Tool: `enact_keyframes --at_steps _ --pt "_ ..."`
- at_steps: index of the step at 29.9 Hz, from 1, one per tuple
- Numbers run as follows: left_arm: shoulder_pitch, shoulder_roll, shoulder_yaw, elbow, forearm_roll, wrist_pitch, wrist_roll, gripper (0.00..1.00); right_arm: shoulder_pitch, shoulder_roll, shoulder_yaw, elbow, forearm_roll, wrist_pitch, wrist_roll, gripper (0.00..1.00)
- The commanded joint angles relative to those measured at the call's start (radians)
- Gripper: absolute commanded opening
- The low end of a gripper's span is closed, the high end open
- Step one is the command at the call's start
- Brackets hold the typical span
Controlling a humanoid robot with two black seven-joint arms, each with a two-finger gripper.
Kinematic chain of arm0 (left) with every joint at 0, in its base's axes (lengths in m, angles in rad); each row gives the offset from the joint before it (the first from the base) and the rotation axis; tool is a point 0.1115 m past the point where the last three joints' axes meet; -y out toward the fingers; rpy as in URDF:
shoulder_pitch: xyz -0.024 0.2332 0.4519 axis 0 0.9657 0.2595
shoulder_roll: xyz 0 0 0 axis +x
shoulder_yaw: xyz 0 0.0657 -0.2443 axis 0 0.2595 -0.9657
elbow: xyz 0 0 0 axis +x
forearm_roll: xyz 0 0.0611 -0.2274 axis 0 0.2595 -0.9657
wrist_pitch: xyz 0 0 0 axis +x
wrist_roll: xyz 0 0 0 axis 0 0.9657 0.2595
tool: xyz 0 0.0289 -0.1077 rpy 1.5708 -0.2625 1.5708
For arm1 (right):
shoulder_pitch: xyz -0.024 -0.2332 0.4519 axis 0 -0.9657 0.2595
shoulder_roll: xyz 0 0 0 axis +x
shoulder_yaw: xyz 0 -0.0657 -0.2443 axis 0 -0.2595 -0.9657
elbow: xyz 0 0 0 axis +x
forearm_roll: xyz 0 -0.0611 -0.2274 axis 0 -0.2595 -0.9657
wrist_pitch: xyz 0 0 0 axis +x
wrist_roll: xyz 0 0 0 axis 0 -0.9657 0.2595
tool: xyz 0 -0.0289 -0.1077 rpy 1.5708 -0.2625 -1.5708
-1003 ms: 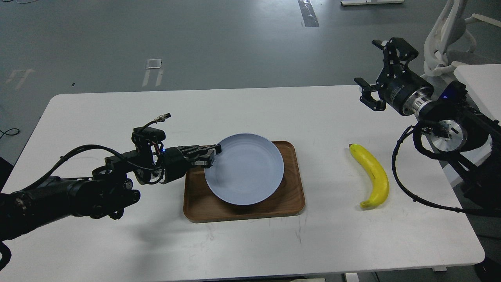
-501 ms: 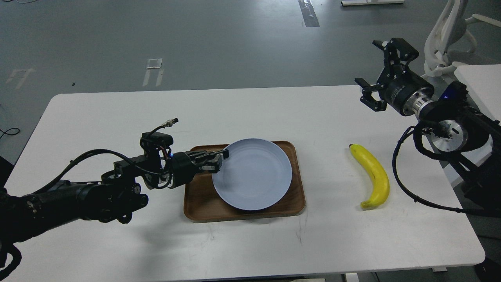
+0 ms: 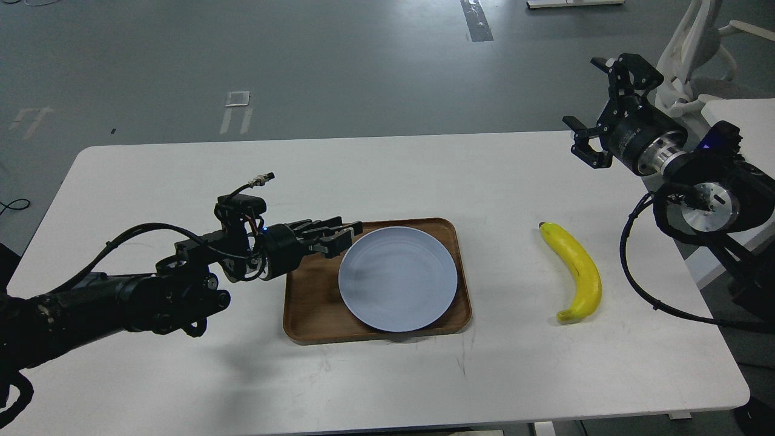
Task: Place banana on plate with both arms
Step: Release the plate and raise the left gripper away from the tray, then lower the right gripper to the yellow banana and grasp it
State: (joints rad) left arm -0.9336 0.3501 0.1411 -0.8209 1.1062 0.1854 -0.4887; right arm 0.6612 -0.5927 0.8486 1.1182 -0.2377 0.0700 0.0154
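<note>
The pale blue-grey plate (image 3: 398,278) lies flat in the brown wooden tray (image 3: 310,315) at the table's middle. My left gripper (image 3: 346,237) reaches in low from the left. Its fingers are slightly parted just off the plate's upper-left rim and hold nothing. The yellow banana (image 3: 576,270) lies on the white table to the right of the tray, stem end away from me. My right gripper (image 3: 584,100) hangs high above the table's far right edge, open wide and empty, well behind the banana.
The white table (image 3: 181,375) carries only the tray and the banana. A white chair (image 3: 696,48) and a second white tabletop (image 3: 742,118) stand close beside my right arm. Black cables hang from both arms.
My left gripper held the tilted plate by its rim, lowered it rightward flat into the tray and let go. My right gripper has drifted a little to the right, still open.
</note>
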Motion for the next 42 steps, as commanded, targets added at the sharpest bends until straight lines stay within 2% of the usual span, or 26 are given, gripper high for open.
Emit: enact_keyframes --at_steps 1,3,6,7,8,9,10,12,13,15,21,23,26,31,35,37,39,41,42 --pt "-0.034 0.039 -0.144 -0.003 -0.167 -0.012 0.0 0.98 0.0 -0.031 -0.016 0.012 -0.005 0.013 -0.002 1.0" --pt "-0.068 0.049 -0.211 -0.001 -0.284 -0.027 0.0 0.98 0.001 -0.058 -0.04 0.031 -0.025 0.016 -0.006 1.0" --pt "-0.112 0.076 -0.314 0.0 -0.489 -0.133 0.0 0.98 0.008 -0.108 -0.106 0.064 -0.115 0.019 -0.009 1.0" --pt "-0.12 0.09 -0.363 0.002 -0.596 -0.211 0.007 0.98 0.017 -0.152 -0.146 0.08 -0.217 0.022 -0.011 0.99" --pt "-0.12 0.101 -0.406 0.006 -0.699 -0.274 0.071 0.98 0.035 -0.2 -0.192 0.1 -0.362 0.031 -0.011 0.99" --pt "-0.12 0.105 -0.431 0.012 -0.75 -0.3 0.109 0.98 0.049 -0.223 -0.221 0.109 -0.447 0.039 -0.009 0.99" --pt "-0.119 0.11 -0.477 0.026 -0.841 -0.334 0.201 0.98 0.081 -0.269 -0.279 0.127 -0.618 0.059 -0.009 0.99" --pt "-0.111 0.112 -0.52 0.035 -0.919 -0.351 0.283 0.98 0.118 -0.312 -0.345 0.144 -0.775 0.082 -0.009 0.99" --pt "-0.106 0.112 -0.555 0.045 -0.963 -0.354 0.339 0.98 0.155 -0.359 -0.414 0.156 -0.904 0.106 -0.009 0.99" --pt "-0.102 0.112 -0.586 0.051 -1.009 -0.356 0.383 0.98 0.205 -0.407 -0.517 0.187 -1.033 0.145 -0.003 0.98" --pt "-0.09 0.121 -0.6 0.051 -1.013 -0.365 0.394 0.98 0.293 -0.42 -0.765 0.229 -1.182 0.165 -0.003 0.96" --pt "-0.085 0.122 -0.6 0.051 -1.007 -0.359 0.381 0.98 0.305 -0.401 -0.804 0.229 -1.197 0.165 -0.005 0.94" --pt "-0.082 0.125 -0.598 0.051 -1.003 -0.354 0.351 0.98 0.298 -0.343 -0.827 0.216 -1.197 0.165 -0.006 0.92" --pt "-0.065 0.156 -0.6 0.048 -1.01 -0.365 0.256 0.98 0.285 -0.282 -0.891 0.134 -1.178 0.148 -0.009 0.88" --pt "-0.06 0.159 -0.598 0.048 -1.006 -0.363 0.248 0.98 0.235 -0.25 -0.892 0.114 -1.167 0.125 -0.011 0.85" --pt "-0.051 0.159 -0.598 0.048 -1.005 -0.363 0.248 0.98 0.221 -0.243 -0.892 0.101 -1.166 0.122 -0.011 0.81" --pt "-0.045 0.159 -0.598 0.048 -1.002 -0.363 0.248 0.98 0.219 -0.243 -0.893 0.094 -1.166 0.12 -0.011 0.72" --pt "-0.045 0.159 -0.595 0.046 -1.002 -0.363 0.248 0.98 0.219 -0.243 -0.893 0.091 -1.166 0.122 -0.011 0.67" --pt "-0.045 0.159 -0.597 0.045 -1.002 -0.363 0.246 0.98 0.218 -0.243 -0.893 0.091 -1.166 0.122 -0.011 0.58"
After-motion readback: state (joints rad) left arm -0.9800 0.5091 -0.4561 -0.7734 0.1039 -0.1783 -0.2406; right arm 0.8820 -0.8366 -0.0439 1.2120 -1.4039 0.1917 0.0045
